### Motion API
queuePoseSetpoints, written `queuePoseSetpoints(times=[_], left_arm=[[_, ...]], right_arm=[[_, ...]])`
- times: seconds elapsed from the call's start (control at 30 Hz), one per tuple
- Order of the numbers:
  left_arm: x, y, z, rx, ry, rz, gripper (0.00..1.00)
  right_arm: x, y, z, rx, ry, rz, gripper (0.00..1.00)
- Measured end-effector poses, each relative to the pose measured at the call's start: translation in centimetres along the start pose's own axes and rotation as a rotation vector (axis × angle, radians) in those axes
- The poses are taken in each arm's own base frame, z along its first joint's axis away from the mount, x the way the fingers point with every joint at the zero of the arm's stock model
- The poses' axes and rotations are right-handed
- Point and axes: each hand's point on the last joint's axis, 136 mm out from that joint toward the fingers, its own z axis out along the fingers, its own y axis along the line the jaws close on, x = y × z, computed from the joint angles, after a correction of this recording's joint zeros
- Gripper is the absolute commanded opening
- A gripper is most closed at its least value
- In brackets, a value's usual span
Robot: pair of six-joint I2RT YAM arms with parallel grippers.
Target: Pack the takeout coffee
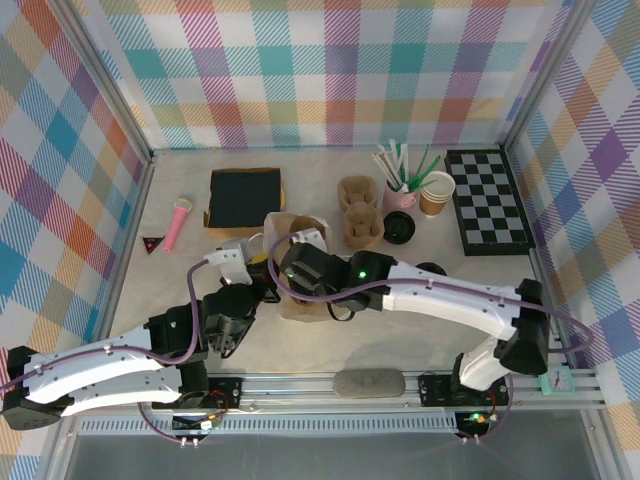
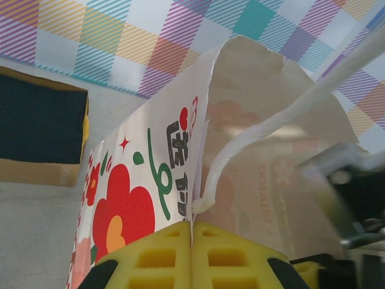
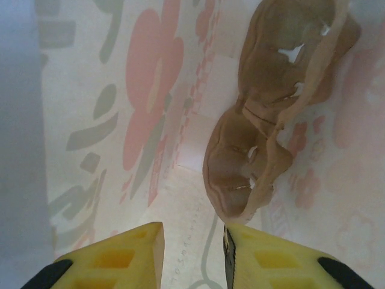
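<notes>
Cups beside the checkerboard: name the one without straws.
The brown kraft cup, nearest the checkerboard: open, white inside, while the pink cup holds the straws.

The paper bag [image 2: 129, 198] carries the only lettering. In the left wrist view its outer face has two bold dark characters [image 2: 179, 158], East Asian in look, stacked beside red flowers and green strokes; I cannot read them. A faint row of Latin capitals [image 2: 274, 186] shows reversed through the bag's inner wall, too pale to spell out. On the counter [image 1: 150, 320], a small dark tag bears a red triangle [image 1: 152, 242] without words.
</notes>
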Motion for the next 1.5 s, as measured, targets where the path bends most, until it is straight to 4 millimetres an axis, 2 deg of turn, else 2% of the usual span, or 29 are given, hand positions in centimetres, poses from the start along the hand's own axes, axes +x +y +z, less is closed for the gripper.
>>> queuePoseSetpoints(times=[0.2, 0.4, 0.6, 0.73, 0.83, 0.9, 0.97, 1.1, 1.2, 1.33, 1.5], left_arm=[[0.0, 0.0, 0.0, 0.001, 0.0, -0.002, 0.06], [0.1, -0.2, 0.0, 0.01, 0.007, -0.005, 0.07], [0.1, -0.3, -0.1, 0.021, 0.012, -0.009, 0.07], [0.0, -0.4, -0.1, 0.022, 0.011, -0.011, 0.07], [-0.1, -0.5, -0.2, 0.024, 0.01, -0.014, 0.07], [-0.1, -0.5, -0.2, 0.023, 0.012, -0.015, 0.07], [-0.1, -0.4, -0.2, 0.017, 0.013, -0.012, 0.07], [0.2, -0.1, -0.2, 0.006, 0.021, -0.004, 0.07], [0.4, 0.0, -0.1, -0.001, 0.028, 0.003, 0.07], [0.7, 0.0, 0.0, -0.008, 0.036, 0.015, 0.07], [0.6, 0.0, 0.0, -0.014, 0.042, 0.021, 0.07]], right_arm=[[0.8, -0.6, 1.0, 0.046, 0.044, 0.038, 0.4], [-0.4, -2.1, 1.9, 0.094, 0.051, 0.109, 0.45], [0.1, -2.2, 3.9, 0.139, 0.085, 0.113, 0.48], [0.2, -2.3, 3.9, 0.141, 0.094, 0.103, 0.52], [0.3, -2.4, 3.3, 0.134, 0.101, 0.08, 0.55], [-0.1, -2.4, 2.1, 0.112, 0.094, 0.063, 0.57], [-0.8, -2.5, 0.3, 0.087, 0.077, 0.048, 0.6], [-3.3, -2.1, -4.0, 0.017, 0.013, 0.026, 0.62], [-4.7, -1.4, -5.9, -0.037, -0.017, 0.013, 0.61], [-5.0, -0.3, -6.4, -0.09, -0.001, -0.013, 0.61], [-3.6, 1.1, -4.5, -0.118, 0.077, -0.041, 0.57]])
